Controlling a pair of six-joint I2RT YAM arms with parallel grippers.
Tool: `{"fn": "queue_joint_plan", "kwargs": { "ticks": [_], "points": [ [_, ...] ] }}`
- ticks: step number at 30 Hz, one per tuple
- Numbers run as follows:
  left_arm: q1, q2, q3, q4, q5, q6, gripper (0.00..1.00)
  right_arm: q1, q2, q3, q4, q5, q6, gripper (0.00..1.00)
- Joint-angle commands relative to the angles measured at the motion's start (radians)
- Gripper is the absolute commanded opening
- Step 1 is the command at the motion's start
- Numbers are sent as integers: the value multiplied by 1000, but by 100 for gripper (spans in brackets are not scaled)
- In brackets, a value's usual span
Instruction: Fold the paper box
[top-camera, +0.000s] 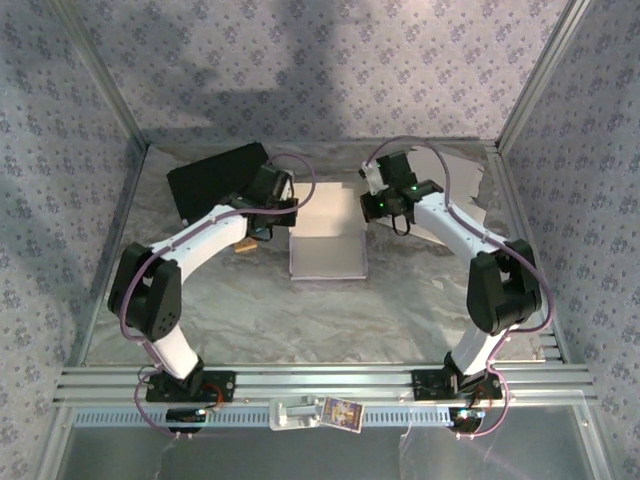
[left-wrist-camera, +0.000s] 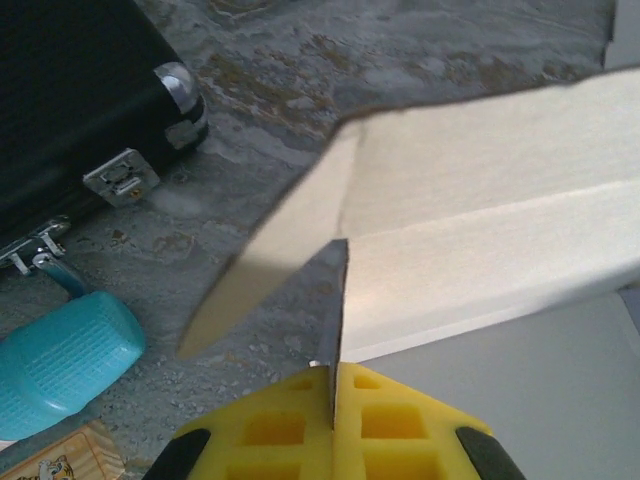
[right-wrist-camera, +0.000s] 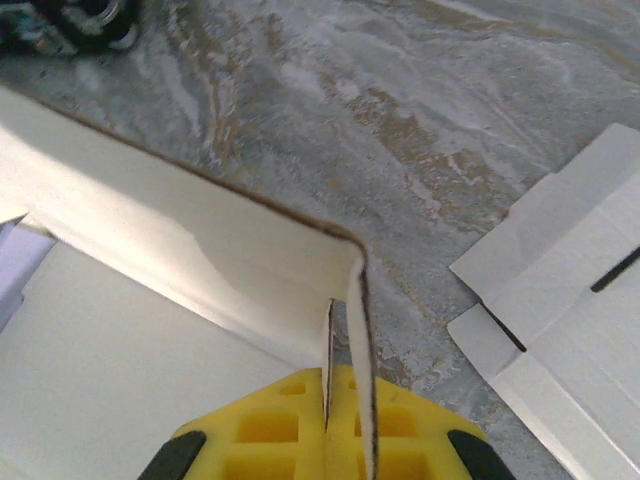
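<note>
We see the paper box (top-camera: 327, 250) in the middle of the table (top-camera: 240, 310), between our 2 arms. The left gripper (left-wrist-camera: 334, 385) is pinched tight on its raised left side, and the right gripper (right-wrist-camera: 343, 385) is clamped on its right side.

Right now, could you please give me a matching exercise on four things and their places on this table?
Things:
1 paper box
2 black case
3 turquoise ribbed object
4 unfolded box blank

Places:
A beside the black case
B partly folded, in the centre
C lying flat, far right
D far left

Pairs: 1-B; 2-D; 3-A; 4-C
</note>
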Motion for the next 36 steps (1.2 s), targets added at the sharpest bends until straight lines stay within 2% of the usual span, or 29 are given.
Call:
{"fn": "queue_joint_plan", "kwargs": {
  "ticks": [1, 6, 10, 13, 15, 18, 22, 28, 36],
  "points": [
    [-17, 38, 74, -21, -86, -87, 0, 54, 20, 41, 48, 213, 203, 0],
    [-11, 82, 97, 37, -111, -103, 0, 82, 58, 88, 59, 354, 359, 0],
    [-1, 88, 78, 125, -105, -107, 0, 88, 51, 58, 140, 379, 430, 0],
    [-2, 67, 17, 261, -84, -82, 0, 87, 48, 24, 214, 377, 441, 0],
    [-1, 50, -37, 365, -66, -66, 0, 83, 25, -41, 324, 357, 436, 0],
    [0, 42, -96, 470, -44, -44, 0, 83, -1, -138, 488, 328, 412, 0],
    [-1, 46, -163, 586, -31, -35, 0, 73, 0, -247, 621, 271, 403, 0],
    [0, 45, -224, 688, 3, -47, 0, 71, -11, -334, 744, 262, 415, 0],
    [-7, 28, -317, 785, 33, -73, 0, 72, -13, -415, 813, 225, 409, 0]
  ]
}}
